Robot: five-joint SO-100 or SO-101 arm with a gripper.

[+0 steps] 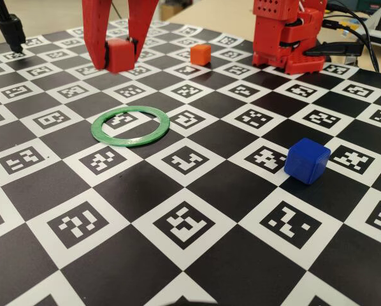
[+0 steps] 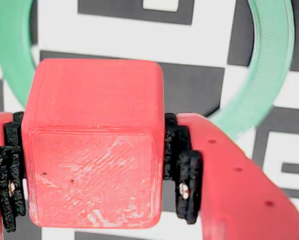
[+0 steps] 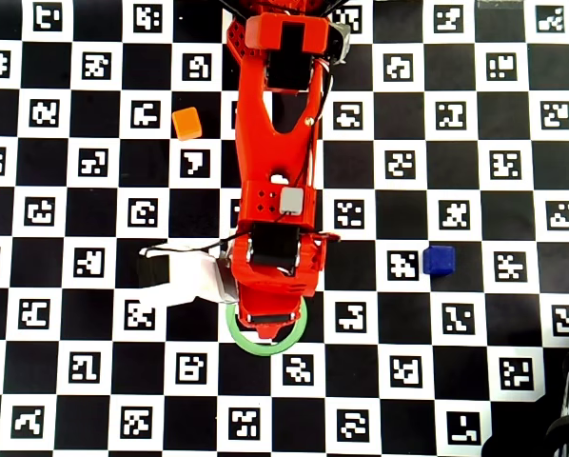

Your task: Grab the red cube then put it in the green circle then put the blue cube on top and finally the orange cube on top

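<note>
Pinching the red cube (image 1: 119,55) between two black ridged pads (image 2: 182,182), one on each side face, the tool (image 1: 119,56) of glossy red printed plastic; cube lifted clear of the bench (image 1: 133,191), layer lines and pale scuffs showing on its matte face in the wrist view. Lying flat on the checkered, marker-printed bench surface below, the green circle (image 1: 130,125), a thin ring with finely ribbed rim and open centre, partly hidden under the arm in the overhead view. Sitting toward the bench's far edge in the fixed view, the orange cube (image 1: 201,54). Resting alone nearer the right edge, the blue cube (image 1: 306,160), matte, with softly rounded corners.
</note>
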